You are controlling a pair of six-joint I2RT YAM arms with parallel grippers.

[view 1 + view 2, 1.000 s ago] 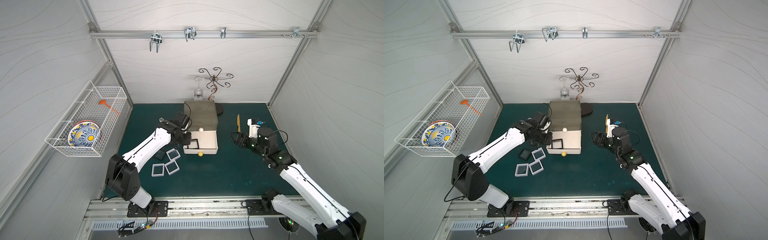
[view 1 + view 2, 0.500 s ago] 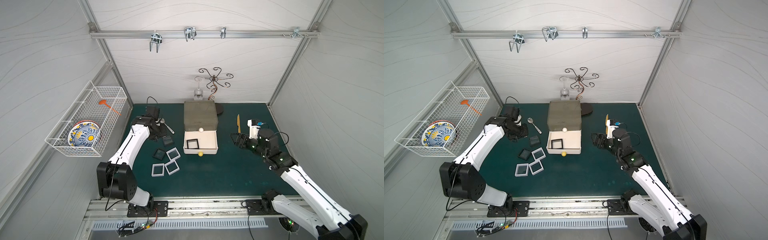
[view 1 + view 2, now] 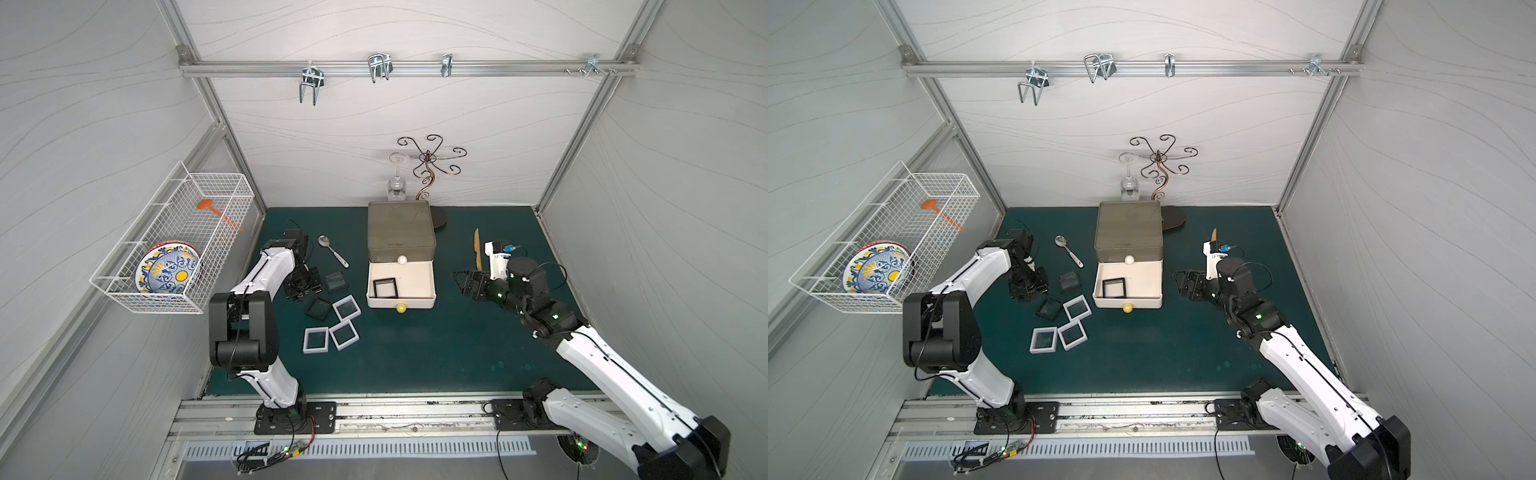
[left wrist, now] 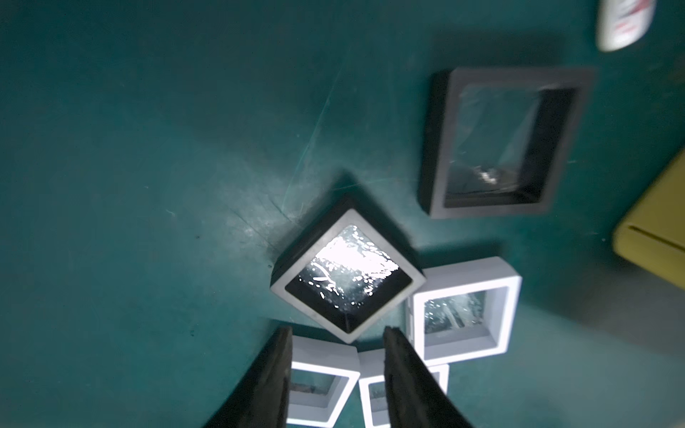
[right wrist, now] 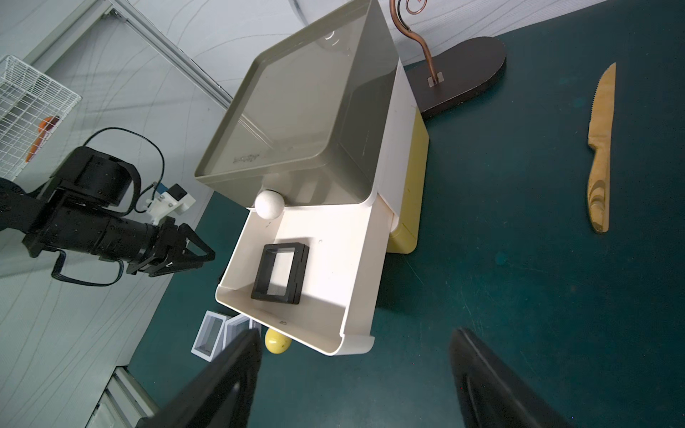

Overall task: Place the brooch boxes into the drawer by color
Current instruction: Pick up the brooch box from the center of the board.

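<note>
Your left end effector (image 4: 336,329) has swung back from the open white drawer (image 3: 417,279), which holds one black box (image 3: 385,287), to hover part-open and empty beside the next black box (image 4: 346,276) on the worktop (image 3: 415,357), so lower it astride that frame; your right end effector (image 3: 460,283) waits open.

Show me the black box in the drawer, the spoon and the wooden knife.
black box (image 3: 385,288): a top view, clear window
spoon (image 3: 335,252): a top view, handle
wooden knife (image 5: 600,155): right wrist view, handle near blade
</note>
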